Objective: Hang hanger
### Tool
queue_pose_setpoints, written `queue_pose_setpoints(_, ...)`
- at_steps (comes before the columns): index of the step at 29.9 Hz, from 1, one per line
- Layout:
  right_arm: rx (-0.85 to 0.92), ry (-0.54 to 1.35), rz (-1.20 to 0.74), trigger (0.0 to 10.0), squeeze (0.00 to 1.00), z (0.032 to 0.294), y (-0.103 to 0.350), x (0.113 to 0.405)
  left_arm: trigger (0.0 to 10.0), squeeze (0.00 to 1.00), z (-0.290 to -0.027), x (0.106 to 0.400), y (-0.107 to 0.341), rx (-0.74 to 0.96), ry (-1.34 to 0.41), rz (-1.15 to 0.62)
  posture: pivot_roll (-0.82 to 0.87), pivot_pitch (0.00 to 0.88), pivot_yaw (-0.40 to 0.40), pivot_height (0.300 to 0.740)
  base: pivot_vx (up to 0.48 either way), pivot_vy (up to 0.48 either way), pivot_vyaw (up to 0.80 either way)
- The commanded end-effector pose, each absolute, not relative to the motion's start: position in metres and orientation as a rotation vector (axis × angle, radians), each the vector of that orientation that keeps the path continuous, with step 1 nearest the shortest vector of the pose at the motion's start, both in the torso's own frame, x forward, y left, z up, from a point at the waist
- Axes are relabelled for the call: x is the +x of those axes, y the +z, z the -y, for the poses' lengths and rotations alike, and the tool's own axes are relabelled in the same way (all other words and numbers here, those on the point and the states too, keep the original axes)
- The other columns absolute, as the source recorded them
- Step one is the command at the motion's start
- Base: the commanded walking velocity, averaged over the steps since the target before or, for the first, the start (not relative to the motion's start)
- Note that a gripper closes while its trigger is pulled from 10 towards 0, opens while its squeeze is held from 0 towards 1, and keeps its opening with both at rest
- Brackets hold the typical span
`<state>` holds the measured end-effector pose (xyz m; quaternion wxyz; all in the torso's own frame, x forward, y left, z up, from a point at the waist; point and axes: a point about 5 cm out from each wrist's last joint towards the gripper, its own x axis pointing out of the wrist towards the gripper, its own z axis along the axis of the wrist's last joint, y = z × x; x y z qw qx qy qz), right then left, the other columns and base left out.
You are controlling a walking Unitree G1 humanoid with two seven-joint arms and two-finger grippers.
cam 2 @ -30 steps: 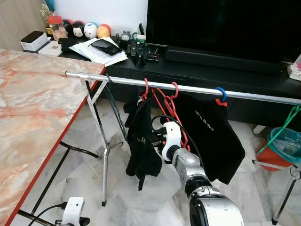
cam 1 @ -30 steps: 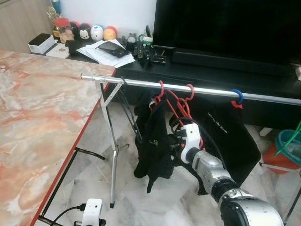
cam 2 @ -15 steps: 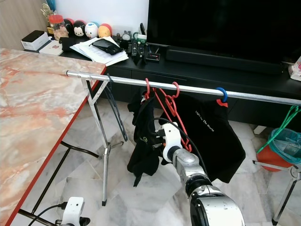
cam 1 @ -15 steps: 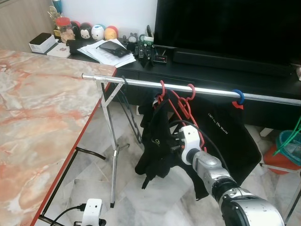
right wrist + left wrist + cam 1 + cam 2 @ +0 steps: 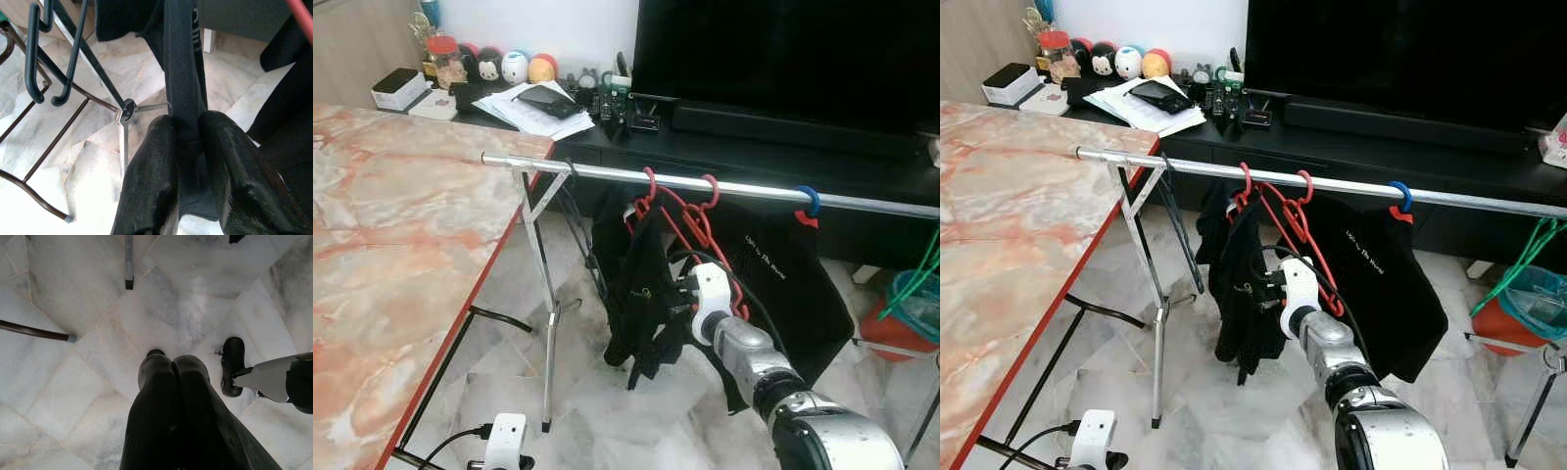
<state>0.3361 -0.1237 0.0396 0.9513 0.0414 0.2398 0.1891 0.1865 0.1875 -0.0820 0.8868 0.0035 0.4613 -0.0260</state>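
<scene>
The red hanger already hooks over the rail, so the right gripper, fingers pinching the black garment, likely just steadies it; the left gripper hangs closed, idle

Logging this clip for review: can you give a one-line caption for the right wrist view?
Right pincer shut on the dark garment hanging above the marble floor.

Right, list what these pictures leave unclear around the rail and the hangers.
- Red hangers: lower bars hidden in the eye views behind the black garment and the right gripper.
- Rail: its right end is cut off by the edge of both eye views.
- White print on the black T-shirt: too small to read in full in the eye views.
</scene>
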Motion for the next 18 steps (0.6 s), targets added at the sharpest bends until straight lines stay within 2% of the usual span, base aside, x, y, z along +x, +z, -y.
queue_pose_setpoints(1,0.104,0.366,-0.518,10.0,0.00,0.1267,0.0337,0.3321,10.0,0.00,-0.1869,0.1785,-0.0863,0.016,-0.057,-0.996,0.04,0.054,-0.072,0.740,0.000,0.000,0.00)
queue_pose_setpoints(5,0.145,0.364,-0.498,10.0,0.00,0.1253,0.0373,0.3346,10.0,0.00,-0.1876,0.1785,-0.0862,0.016,-0.057,-0.996,0.04,0.055,-0.071,0.740,0.000,0.000,0.00)
queue_pose_setpoints(6,0.150,0.362,-0.495,10.0,0.95,0.1255,0.0379,0.3351,10.0,0.00,-0.1880,0.1785,-0.0861,0.016,-0.056,-0.996,0.04,0.055,-0.072,0.740,0.000,0.000,0.00)
queue_pose_setpoints(7,0.150,0.361,-0.488,10.0,1.00,0.1259,0.0392,0.3360,10.0,0.00,-0.1890,0.1783,-0.0861,0.017,-0.055,-0.996,0.04,0.055,-0.072,0.740,0.000,0.000,0.00)
queue_pose_setpoints(18,0.153,0.358,-0.477,10.0,1.00,0.1265,0.0431,0.3391,10.0,0.00,-0.1882,0.1767,-0.0868,0.015,-0.055,-0.997,0.04,0.057,-0.074,0.740,0.000,0.000,0.00)
